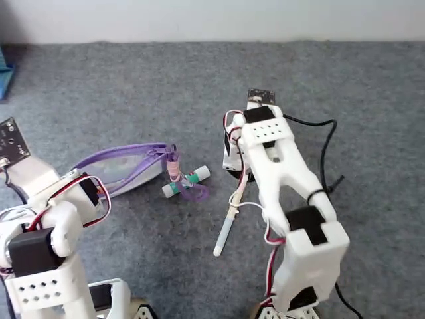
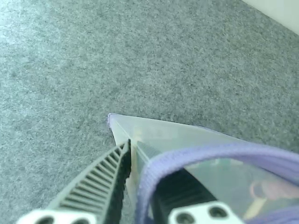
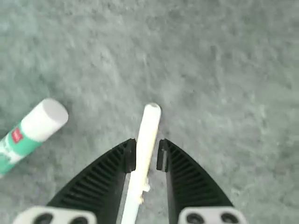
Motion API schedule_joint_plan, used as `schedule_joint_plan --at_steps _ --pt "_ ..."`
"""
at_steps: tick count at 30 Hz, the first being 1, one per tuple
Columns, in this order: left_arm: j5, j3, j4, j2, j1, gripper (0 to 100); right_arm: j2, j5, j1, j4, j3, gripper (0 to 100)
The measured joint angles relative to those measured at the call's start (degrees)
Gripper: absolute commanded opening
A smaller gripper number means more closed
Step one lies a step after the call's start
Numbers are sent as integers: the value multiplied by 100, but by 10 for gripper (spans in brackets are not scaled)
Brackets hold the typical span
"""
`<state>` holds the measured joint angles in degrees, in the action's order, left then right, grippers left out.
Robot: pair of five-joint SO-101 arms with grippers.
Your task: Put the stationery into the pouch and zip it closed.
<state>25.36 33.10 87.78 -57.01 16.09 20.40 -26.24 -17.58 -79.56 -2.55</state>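
Getting the layout from the high view, not from either wrist camera: seeing the pouch (image 1: 123, 169) lying on the grey carpet (image 1: 345, 86) with its purple zip edge gaping open. Spotting the glue stick (image 1: 186, 181) just beside the pouch's zip-pull end, outside it, touching a loose purple loop (image 1: 194, 193). Spotting the pen (image 1: 226, 229) farther from the pouch than the glue stick, also outside it, slanting away under the right arm.

Getting the grip detail from the wrist views instead.

Seeing the left gripper (image 2: 128, 151) pinching the pouch's clear wall near a corner, at the end away from the glue stick. Reading one finger as pressing on the outside and the other as sitting inside behind the plastic, with both tips squeezing the wall between them. Also catching a pink shape through the clear wall; not telling whether inside the pouch or behind it.

Seeing the right gripper (image 3: 145, 153) part open around the pen's white barrel, beyond the glue stick from the pouch. Reading the pads as a little apart, one on each side of the barrel, and the barrel end as poking out past the tips. Noticing a hairline of dark at one pad, so not taking the pen as pinched yet.
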Motion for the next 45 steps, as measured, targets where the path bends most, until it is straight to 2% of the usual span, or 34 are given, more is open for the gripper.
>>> schedule_joint_plan --at_steps 10,16,19,27,32,39,45 --pt "0 0 0 0 0 12 1108 0 0 62 -396 75" --pt "0 0 0 0 0 12 1248 0 53 -53 -580 74" --pt "0 0 0 0 0 12 1108 0 62 -273 -607 20" --pt "0 0 0 0 0 12 -211 114 70 -563 -598 9" --pt "0 0 0 0 0 12 -1187 255 -105 -1108 -598 8" --pt "0 0 0 0 0 12 -3024 633 -686 -1477 -993 8" --pt "0 0 0 0 0 12 -4273 1424 -1618 -826 -1538 8"
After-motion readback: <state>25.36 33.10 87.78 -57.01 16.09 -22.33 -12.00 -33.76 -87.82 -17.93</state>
